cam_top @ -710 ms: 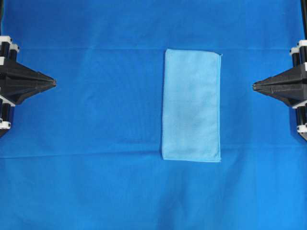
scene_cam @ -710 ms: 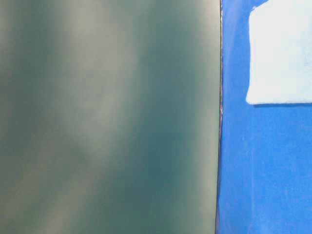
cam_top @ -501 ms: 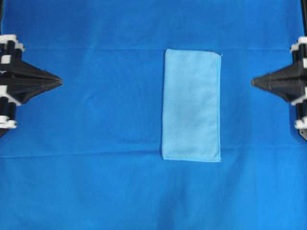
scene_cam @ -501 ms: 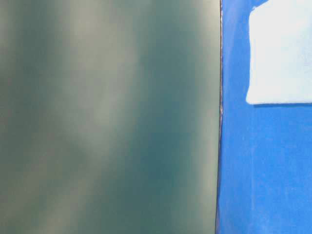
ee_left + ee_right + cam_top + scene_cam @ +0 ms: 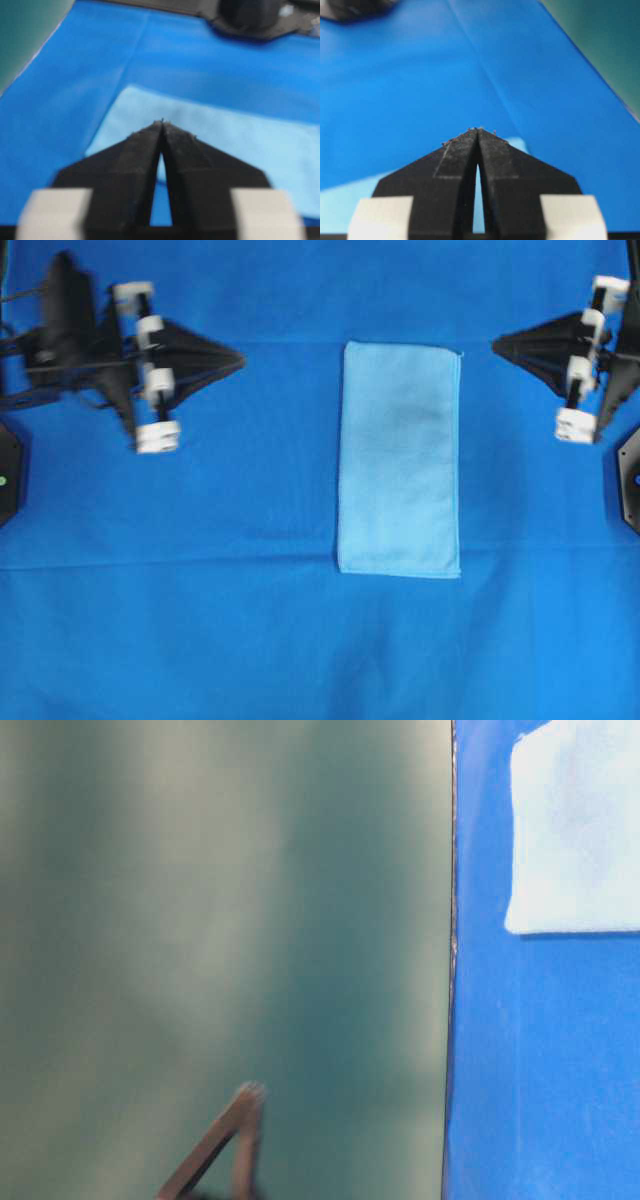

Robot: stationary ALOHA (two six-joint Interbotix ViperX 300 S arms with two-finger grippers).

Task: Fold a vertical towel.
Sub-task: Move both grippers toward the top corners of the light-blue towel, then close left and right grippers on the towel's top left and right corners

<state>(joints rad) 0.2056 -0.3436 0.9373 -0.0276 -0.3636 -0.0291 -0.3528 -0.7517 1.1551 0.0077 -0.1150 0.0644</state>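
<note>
You're looking at the small pale sky-blue rectangular microfibre towel [image 5: 400,458] lying flat and unfolded, long axis running away from you, on the large deep-blue table cloth [image 5: 200,620]. It is sitting exactly where it was half a second ago.

The arms are what's changing. Your left gripper [image 5: 238,360] is coming in from the left side, now noticeably nearer the towel's top-left corner but still well apart from it, and it's blurring with motion. Your right gripper [image 5: 497,343] is also shifting inward and down, now near the towel's top-right corner, not touching.

Both sets of jaws are pressed together with nothing between them: the left wrist view [image 5: 162,122] and the right wrist view [image 5: 478,130] each show tips meeting, with towel visible beyond them.

Judgement: you're only starting the approach; no fold is made yet. Both arms seem to be heading for the towel's far corners, so you'll be needing to part the jaws before reaching the stitched edge.
</note>
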